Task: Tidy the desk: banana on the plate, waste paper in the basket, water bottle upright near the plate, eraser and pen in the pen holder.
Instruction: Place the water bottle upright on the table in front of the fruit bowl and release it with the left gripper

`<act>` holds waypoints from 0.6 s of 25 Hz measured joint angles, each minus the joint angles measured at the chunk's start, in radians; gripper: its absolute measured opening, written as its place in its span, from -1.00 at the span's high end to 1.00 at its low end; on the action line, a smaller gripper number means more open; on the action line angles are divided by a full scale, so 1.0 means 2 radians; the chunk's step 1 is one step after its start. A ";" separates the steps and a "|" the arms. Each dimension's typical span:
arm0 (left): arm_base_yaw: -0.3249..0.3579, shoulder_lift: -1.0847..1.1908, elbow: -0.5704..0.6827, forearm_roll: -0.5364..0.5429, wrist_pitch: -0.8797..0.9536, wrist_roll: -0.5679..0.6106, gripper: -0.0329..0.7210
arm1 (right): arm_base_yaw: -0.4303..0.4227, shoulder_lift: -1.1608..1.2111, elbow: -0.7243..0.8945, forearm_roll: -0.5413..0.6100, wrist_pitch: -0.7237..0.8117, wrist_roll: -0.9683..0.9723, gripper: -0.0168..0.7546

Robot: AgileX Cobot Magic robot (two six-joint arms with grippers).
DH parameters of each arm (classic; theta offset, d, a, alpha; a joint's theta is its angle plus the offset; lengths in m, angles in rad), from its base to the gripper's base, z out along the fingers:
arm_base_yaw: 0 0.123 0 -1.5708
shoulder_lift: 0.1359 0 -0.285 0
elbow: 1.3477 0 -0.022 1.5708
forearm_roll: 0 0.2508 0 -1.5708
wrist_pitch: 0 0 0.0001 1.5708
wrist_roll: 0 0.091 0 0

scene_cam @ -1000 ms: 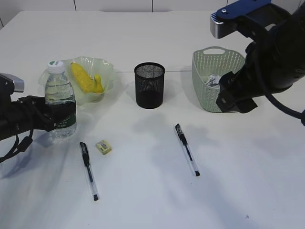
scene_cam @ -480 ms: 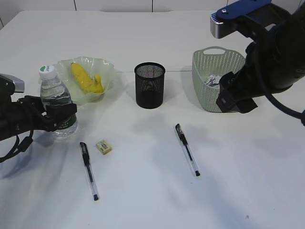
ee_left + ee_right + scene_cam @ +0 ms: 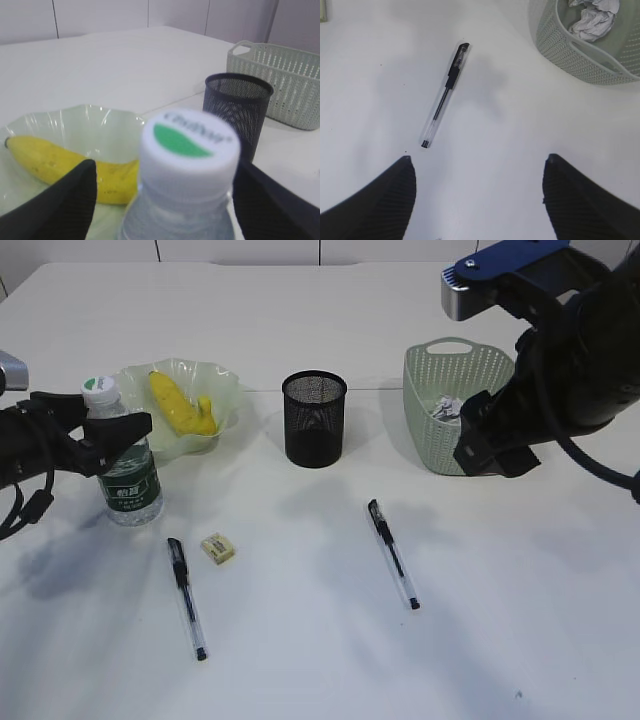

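At far left, the left gripper stands spread apart around the cap of the one clear plastic water bottle, upright beside the pale green glass plate holding one yellow banana. That step looks done. Next probably comes lifting the one small yellow eraser or either of two black pens into the single black mesh pen holder. One crumpled paper lies in the green basket; the right gripper hangs open.

white desk, pale panelled wall behind
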State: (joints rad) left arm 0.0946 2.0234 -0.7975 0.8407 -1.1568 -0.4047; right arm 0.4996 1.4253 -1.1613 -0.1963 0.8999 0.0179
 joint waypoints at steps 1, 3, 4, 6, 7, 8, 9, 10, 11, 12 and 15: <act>0.000 -0.008 0.000 0.000 0.000 0.000 -0.68 | 0.000 0.000 0.000 0.000 0.000 0.000 -0.56; 0.000 -0.027 0.000 -0.001 0.000 0.000 -0.68 | 0.000 0.000 0.000 0.000 0.000 0.000 -0.56; 0.000 -0.037 0.000 -0.003 0.000 0.000 -0.68 | 0.000 0.000 0.000 0.000 0.000 0.000 -0.56; 0.000 -0.058 0.000 -0.013 0.000 0.000 -0.68 | 0.000 0.000 0.000 0.000 0.000 0.000 -0.56; 0.000 -0.070 0.000 -0.019 0.000 0.000 -0.68 | 0.000 0.000 0.000 0.000 0.000 0.000 -0.56; 0.000 -0.080 0.000 -0.026 0.000 0.001 -0.68 | 0.000 0.000 0.000 0.000 0.000 0.000 -0.56; 0.000 -0.092 0.000 -0.033 0.000 0.001 -0.68 | 0.000 0.000 0.000 0.000 0.000 0.000 -0.56; 0.000 -0.103 0.000 -0.038 0.000 0.001 -0.68 | 0.000 0.000 0.000 0.000 0.000 0.000 -0.56; 0.000 -0.114 0.000 -0.043 0.000 0.000 -0.67 | 0.000 0.000 0.000 -0.001 0.000 0.000 -0.56; 0.000 -0.123 0.000 -0.049 0.000 -0.004 -0.67 | 0.000 0.000 0.000 -0.002 0.000 0.000 -0.56; 0.000 -0.151 0.001 -0.058 0.000 -0.016 -0.66 | 0.000 0.000 0.000 -0.011 0.000 0.000 -0.56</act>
State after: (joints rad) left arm 0.0946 1.7212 -0.7956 0.7243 -1.1568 -0.4371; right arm 0.4996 1.4253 -1.1613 -0.2186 0.8999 0.0179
